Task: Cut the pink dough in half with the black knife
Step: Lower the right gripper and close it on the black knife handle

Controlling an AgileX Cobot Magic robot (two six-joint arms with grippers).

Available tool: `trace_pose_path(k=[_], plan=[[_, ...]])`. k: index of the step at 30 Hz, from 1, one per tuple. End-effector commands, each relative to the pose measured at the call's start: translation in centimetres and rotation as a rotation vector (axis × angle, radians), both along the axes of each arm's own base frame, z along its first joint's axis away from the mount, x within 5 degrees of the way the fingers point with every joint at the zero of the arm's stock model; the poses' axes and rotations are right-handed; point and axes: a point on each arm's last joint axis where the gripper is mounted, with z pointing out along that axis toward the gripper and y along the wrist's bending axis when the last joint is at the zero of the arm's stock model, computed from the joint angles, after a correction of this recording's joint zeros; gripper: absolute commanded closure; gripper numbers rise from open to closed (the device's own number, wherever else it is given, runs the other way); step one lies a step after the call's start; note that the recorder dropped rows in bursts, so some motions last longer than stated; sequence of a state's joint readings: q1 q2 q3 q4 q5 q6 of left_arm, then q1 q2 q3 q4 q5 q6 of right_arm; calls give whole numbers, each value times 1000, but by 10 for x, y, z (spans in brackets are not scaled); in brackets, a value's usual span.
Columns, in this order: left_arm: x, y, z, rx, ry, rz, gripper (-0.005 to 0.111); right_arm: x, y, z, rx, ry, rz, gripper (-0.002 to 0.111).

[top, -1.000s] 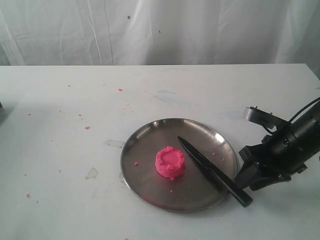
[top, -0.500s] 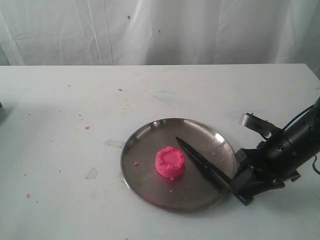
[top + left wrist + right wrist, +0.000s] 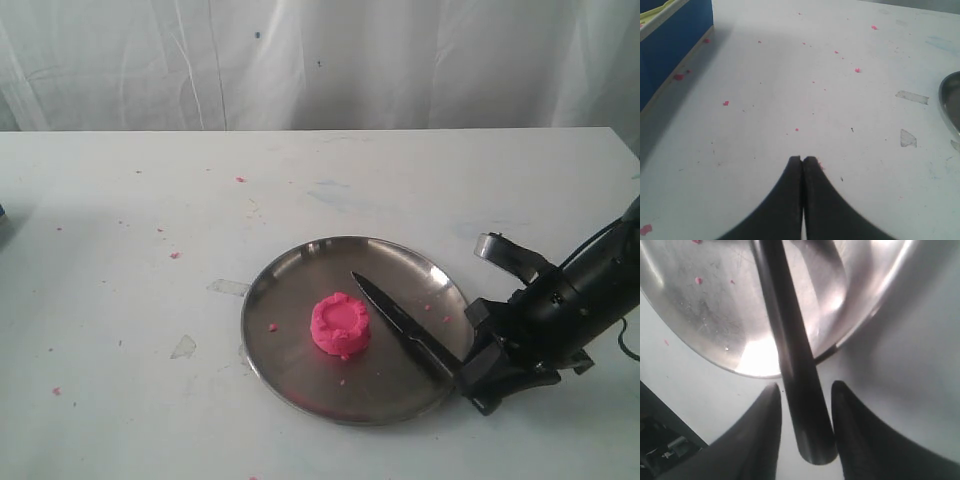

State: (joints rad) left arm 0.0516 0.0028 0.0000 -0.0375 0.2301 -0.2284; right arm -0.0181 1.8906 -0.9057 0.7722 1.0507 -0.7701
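The right end effector (image 3: 805, 384) is straddling the handle of the long slim black knife (image 3: 400, 322); whether it's gripping, I cannot tell. The left end effector (image 3: 802, 160) is hovering closed, empty.

right fingers (image 3: 765, 440) parted, left fingers (image 3: 787, 200) pressed together

The plate (image 3: 290, 300) is glossy, scratched metal. The dough (image 3: 341, 325) looks soft and matt. The knife (image 3: 400, 325) is smooth, dull black.

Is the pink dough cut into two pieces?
No, the pink dough sits as one whole round lump on the steel plate, and the black knife lies beside it.
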Motion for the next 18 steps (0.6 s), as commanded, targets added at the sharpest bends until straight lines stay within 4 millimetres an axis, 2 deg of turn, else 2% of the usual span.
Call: trace_pose_path(k=[1, 6, 9, 18], plan=[[0, 0, 0, -4, -1, -5, 107, -1, 0, 2, 19, 4, 13, 81], [0, 0, 0, -4, -1, -5, 107, -1, 0, 2, 18, 0, 21, 90], [0, 0, 0, -4, -1, -5, 107, -2, 0, 2, 26, -4, 38, 107], [0, 0, 0, -4, -1, -5, 107, -1, 2, 9, 51, -21, 35, 108]])
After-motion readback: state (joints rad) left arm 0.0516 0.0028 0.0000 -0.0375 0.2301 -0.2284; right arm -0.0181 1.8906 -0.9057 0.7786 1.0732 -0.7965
